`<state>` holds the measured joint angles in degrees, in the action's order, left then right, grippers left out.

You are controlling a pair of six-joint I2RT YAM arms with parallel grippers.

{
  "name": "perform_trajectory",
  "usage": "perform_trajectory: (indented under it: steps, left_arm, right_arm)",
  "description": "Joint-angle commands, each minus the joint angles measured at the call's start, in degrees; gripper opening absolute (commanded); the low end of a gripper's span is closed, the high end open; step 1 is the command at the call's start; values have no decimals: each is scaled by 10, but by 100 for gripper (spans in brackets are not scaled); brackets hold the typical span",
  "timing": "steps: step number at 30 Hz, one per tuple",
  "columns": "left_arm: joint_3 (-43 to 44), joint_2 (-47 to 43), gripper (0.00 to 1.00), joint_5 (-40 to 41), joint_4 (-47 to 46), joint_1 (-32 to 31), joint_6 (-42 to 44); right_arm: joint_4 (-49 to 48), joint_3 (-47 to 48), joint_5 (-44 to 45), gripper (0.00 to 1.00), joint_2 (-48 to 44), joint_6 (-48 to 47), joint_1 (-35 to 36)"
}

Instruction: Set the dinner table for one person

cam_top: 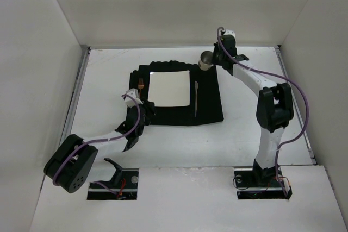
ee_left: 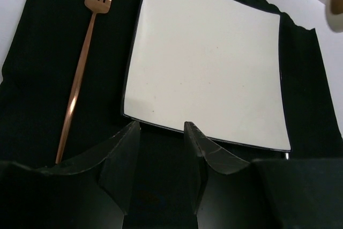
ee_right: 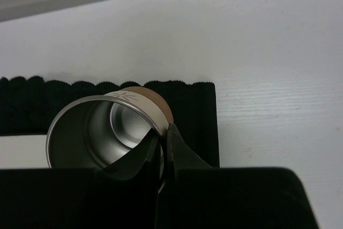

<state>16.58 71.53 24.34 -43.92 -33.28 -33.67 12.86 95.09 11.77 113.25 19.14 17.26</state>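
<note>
Right hand (ee_right: 163, 132) is clamped on the rim of the metal cup (ee_right: 96, 132) at the far right corner of the black mat (cam_top: 209, 107), which lies mid-worktop (cam_top: 244, 134). Left hand (ee_left: 161, 127) hovers apart, empty, at the plate's (ee_left: 203, 63) near edge. Fork (ee_left: 80, 79) and knife (cam_top: 196, 99) flank the plate. The cup looks to be the step in hand — next it needs standing upright beyond the knife, then letting go.

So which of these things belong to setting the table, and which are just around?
Job: dinner table, black mat, white plate, copper fork, pale utensil, metal cup in right gripper.
Just around: enclosure walls, purple cables.
</note>
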Motion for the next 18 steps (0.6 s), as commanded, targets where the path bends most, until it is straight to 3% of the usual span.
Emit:
perform_trajectory:
  steps: [1, 18]
  left_arm:
    - [23, 4, 36, -9, -25, 4, -10]
    - [24, 0, 36, -10, -21, 5, -11]
  right_arm:
    - [-25, -4, -10, 10, 6, -8, -4]
    - [13, 9, 17, 13, 67, -16, 2]
